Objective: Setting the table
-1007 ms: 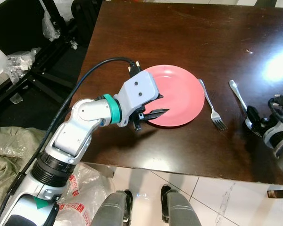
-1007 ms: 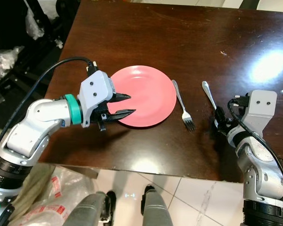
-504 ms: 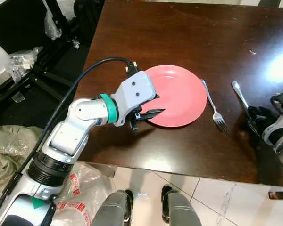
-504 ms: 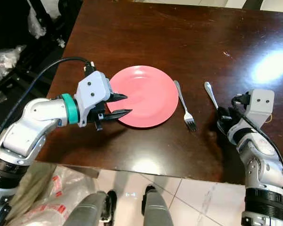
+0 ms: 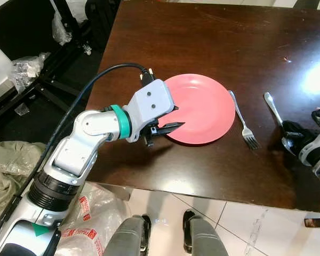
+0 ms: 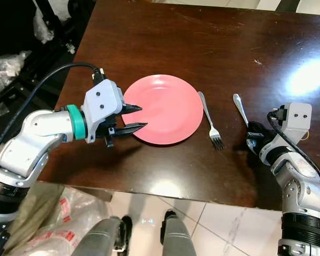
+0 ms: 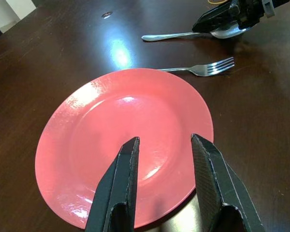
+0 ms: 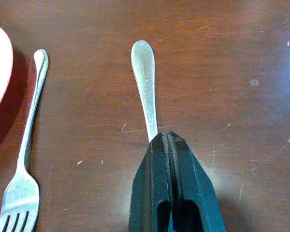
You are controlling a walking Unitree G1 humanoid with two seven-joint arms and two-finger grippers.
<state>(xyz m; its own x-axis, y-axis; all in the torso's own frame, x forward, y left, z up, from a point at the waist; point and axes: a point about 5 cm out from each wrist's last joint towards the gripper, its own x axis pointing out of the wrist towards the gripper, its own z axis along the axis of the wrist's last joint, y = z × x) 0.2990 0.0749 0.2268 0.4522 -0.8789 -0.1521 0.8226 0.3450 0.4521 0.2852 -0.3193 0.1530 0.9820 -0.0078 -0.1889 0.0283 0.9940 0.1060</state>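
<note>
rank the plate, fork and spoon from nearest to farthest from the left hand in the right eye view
1. Red plate: right at the left hand, whose open fingers reach over its near-left rim.
2. Fork: just past the plate's right edge, tines toward the robot.
3. Spoon: farthest, right of the fork, with the right hand over its bowl end.

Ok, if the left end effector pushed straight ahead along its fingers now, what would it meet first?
Probably the round red plate: the open left end effector points across its near rim, seemingly just above it. Beyond lies the silver metal fork, though height is hard to judge.
</note>
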